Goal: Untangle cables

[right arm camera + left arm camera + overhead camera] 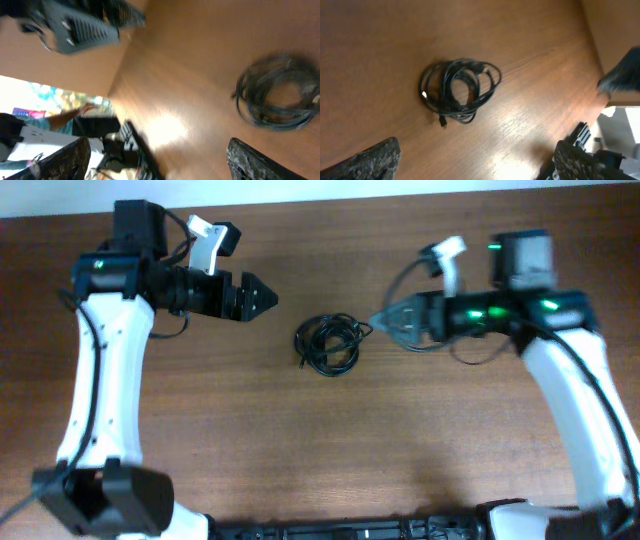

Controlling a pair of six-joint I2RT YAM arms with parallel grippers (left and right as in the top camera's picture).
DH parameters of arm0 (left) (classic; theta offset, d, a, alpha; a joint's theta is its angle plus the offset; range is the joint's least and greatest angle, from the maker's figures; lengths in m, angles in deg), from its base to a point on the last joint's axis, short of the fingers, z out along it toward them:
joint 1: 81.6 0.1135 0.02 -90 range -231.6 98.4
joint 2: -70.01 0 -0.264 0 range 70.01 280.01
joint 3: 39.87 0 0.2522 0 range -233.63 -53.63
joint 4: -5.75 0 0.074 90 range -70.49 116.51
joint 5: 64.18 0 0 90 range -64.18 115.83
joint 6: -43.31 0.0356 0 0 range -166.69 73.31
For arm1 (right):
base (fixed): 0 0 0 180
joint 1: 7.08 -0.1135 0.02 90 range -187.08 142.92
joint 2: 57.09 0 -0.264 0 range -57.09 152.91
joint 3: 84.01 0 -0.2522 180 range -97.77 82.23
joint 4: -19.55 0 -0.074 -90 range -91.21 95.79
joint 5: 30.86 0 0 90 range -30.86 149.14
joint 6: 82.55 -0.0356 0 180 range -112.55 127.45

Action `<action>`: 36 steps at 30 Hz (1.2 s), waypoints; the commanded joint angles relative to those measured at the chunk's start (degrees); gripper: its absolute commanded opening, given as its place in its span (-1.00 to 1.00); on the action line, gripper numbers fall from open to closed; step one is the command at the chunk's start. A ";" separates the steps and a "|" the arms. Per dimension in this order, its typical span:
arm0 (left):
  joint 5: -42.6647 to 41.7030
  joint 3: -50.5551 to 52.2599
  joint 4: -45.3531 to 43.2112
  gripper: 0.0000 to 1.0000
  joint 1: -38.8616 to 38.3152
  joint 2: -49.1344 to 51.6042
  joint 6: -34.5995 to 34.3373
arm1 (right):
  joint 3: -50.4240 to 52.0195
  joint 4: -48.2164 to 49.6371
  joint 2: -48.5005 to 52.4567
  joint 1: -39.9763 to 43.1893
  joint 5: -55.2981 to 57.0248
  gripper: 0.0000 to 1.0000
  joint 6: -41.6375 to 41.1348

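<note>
A tangled coil of black cable (pixel 328 345) lies on the brown wooden table (pixel 320 450), near its middle. It also shows in the left wrist view (pixel 460 90) and, blurred, in the right wrist view (pixel 280 95). My left gripper (pixel 268 297) hovers up and to the left of the coil, open and empty, with its fingers wide apart in the left wrist view (pixel 480 165). My right gripper (pixel 378 320) hovers just right of the coil, open and empty, also with fingers wide apart in the right wrist view (pixel 160 162). Neither gripper touches the cable.
The table's far edge runs along the top of the overhead view. The right arm (pixel 620 80) shows at the right of the left wrist view. The left arm (pixel 80 25) shows at the top of the right wrist view, and a person (pixel 65 117) stands beyond the table's edge.
</note>
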 commanded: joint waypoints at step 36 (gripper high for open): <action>5.31 -1.07 -1.20 0.97 -4.90 22.73 -5.16 | -8.04 17.14 23.28 -12.79 26.62 -0.92 -26.45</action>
